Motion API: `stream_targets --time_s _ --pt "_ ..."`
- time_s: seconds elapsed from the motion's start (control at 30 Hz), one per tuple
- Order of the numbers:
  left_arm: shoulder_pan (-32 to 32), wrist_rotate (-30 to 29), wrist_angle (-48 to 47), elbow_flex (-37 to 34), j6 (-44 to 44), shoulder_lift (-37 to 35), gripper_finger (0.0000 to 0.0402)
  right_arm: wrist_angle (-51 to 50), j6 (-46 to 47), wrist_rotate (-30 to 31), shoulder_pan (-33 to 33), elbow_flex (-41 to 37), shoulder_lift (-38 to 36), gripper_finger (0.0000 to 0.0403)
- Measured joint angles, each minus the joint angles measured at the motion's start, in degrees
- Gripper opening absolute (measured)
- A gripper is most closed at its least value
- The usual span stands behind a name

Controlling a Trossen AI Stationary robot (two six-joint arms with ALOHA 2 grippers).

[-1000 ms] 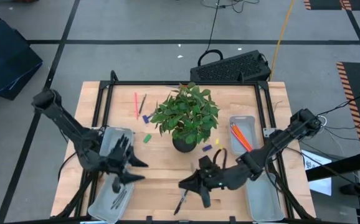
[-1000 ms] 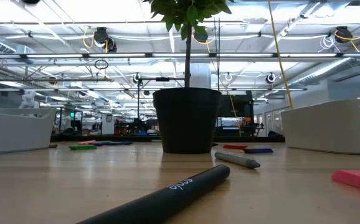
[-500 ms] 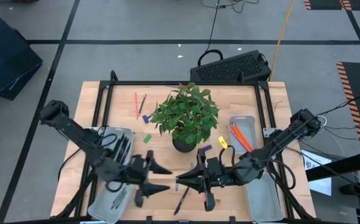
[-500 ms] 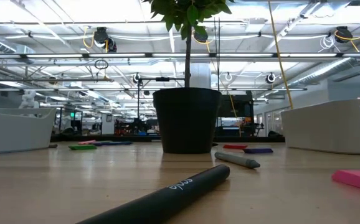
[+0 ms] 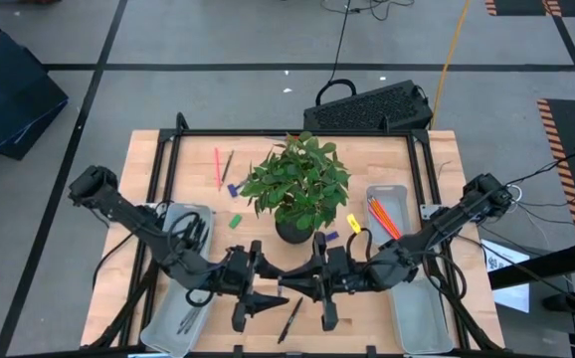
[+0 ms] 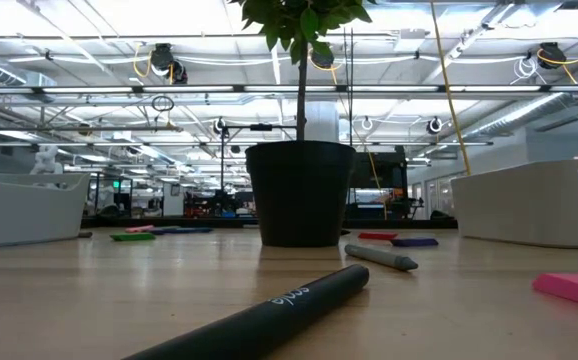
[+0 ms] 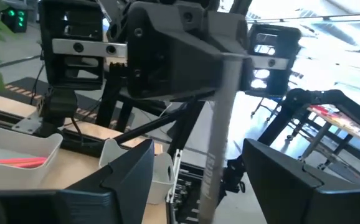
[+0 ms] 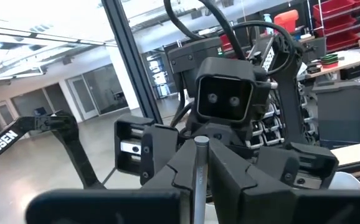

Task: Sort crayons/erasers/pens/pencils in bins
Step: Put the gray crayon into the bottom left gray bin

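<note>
Partway: orange pencils (image 5: 384, 221) sit in a pale grey plastic bin (image 5: 400, 191), while a green eraser (image 5: 235, 222) and a slim black pen (image 5: 289, 320) lie loose on the table, and at front centre the right gripper (image 5: 289, 288) clamps a thin grey stick (image 8: 198, 180) with the left gripper (image 5: 261, 298) spread open opposite.

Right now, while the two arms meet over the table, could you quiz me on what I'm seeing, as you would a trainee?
1. True or false: the orange pencils lie in a bin on the right arm's side.
2. What does the right gripper hold? A. a leaf; B. a grey stick; C. nothing.
3. Fill in: the black pen lies on the bare ____, in no bin.

Key: 1 true; 2 B; 3 table.
</note>
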Motion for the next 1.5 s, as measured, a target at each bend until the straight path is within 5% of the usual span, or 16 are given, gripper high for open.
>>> stream_targets --time_s 0.77,0.9,1.2,1.5 --pt "-0.27 0.76 -5.16 -0.09 -8.63 -2.76 0.0243 1.25 -2.41 -0.28 0.00 -0.07 -0.04 0.0022" --pt "-0.63 0.87 -4.78 -0.09 -8.63 -2.76 0.0199 1.25 -1.78 -0.28 -0.02 -0.07 -0.04 0.0022" --pt "0.52 1.99 -4.08 -0.09 -6.39 -2.74 0.0025 0.86 -2.72 0.07 -0.54 -0.09 -0.15 0.0023" --pt "0.39 1.48 -10.27 1.06 -5.98 -3.84 0.0026 -2.02 -2.42 -2.56 -0.83 -0.13 -1.39 0.0062"
